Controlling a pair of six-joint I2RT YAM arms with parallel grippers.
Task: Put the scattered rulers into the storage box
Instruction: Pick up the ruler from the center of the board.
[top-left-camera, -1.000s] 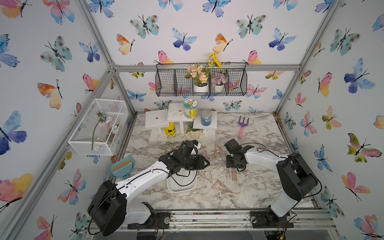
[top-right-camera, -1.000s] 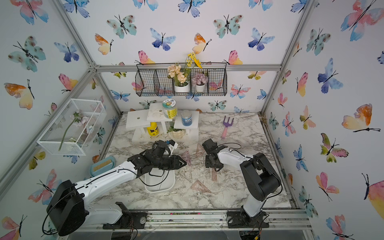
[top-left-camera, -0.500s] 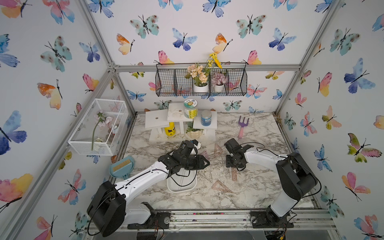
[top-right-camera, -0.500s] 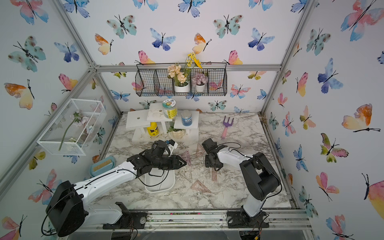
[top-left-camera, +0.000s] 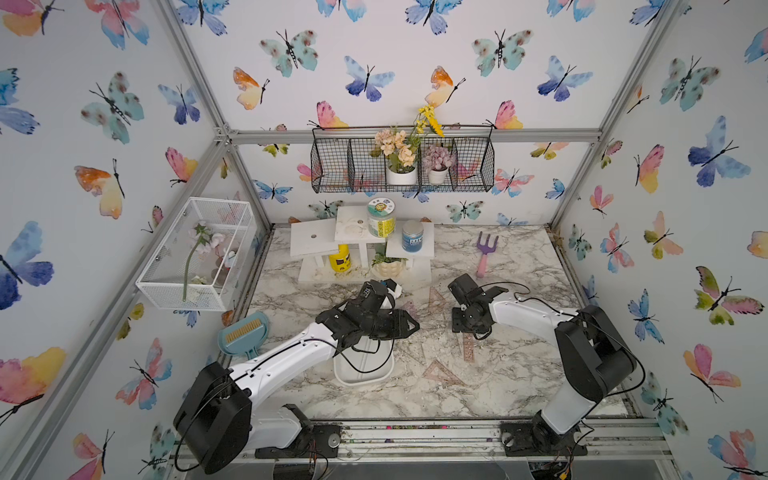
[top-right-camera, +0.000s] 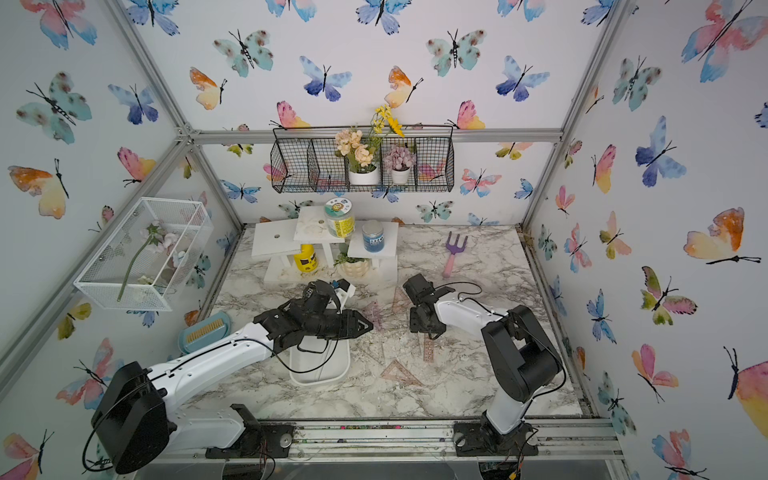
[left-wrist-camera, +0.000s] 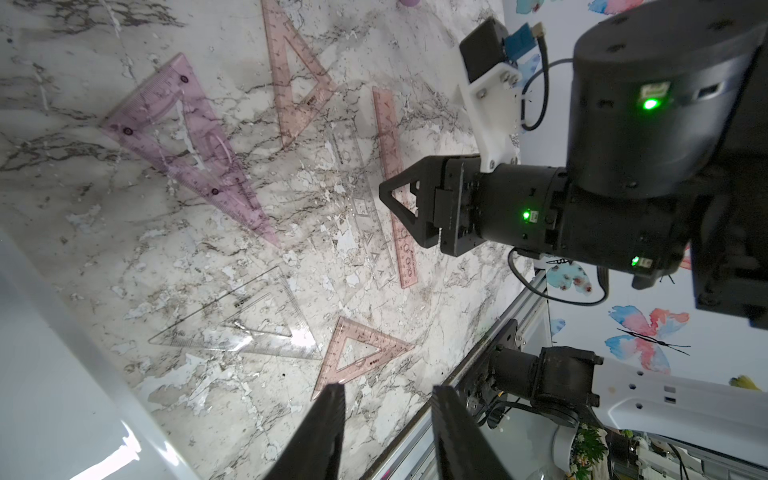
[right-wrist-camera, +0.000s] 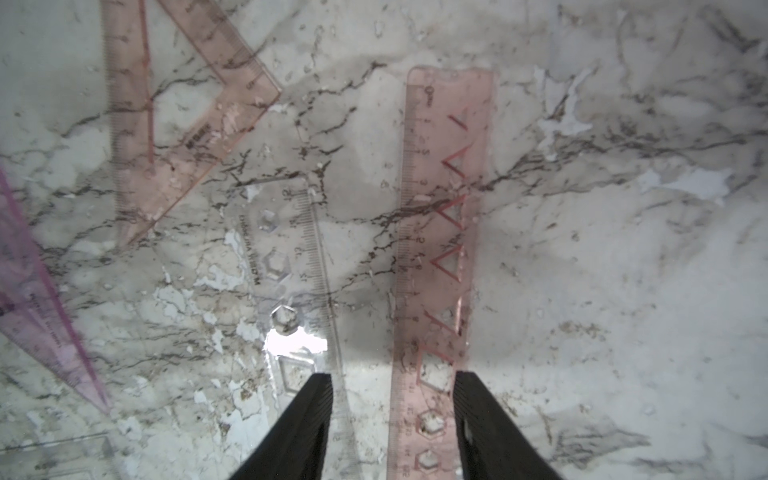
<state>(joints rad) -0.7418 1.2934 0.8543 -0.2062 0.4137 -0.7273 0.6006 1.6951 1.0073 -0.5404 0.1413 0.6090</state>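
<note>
Several pink-tinted and clear rulers lie flat on the marble table between my arms. My right gripper (right-wrist-camera: 392, 378) points down, open, with its tips astride the pink straight ruler (right-wrist-camera: 440, 249), which lies beside one finger; a clear straight ruler (right-wrist-camera: 307, 257) runs by the other finger. In both top views this ruler (top-left-camera: 468, 347) (top-right-camera: 428, 349) sticks out below the right gripper (top-left-camera: 465, 328). My left gripper (left-wrist-camera: 384, 395) hangs open and empty above a small pink set square (left-wrist-camera: 361, 353), beside a clear set square (left-wrist-camera: 245, 324) and a purple one (left-wrist-camera: 187, 145). The white storage box (top-left-camera: 363, 372) lies partly under the left arm.
A purple-and-pink garden fork (top-left-camera: 484, 253) lies at the back right. A white stand with jars (top-left-camera: 365, 241) is at the back middle, and a blue brush (top-left-camera: 245, 332) at the left edge. A white wire cage (top-left-camera: 199, 253) and a black wire basket (top-left-camera: 403, 166) hang on the walls.
</note>
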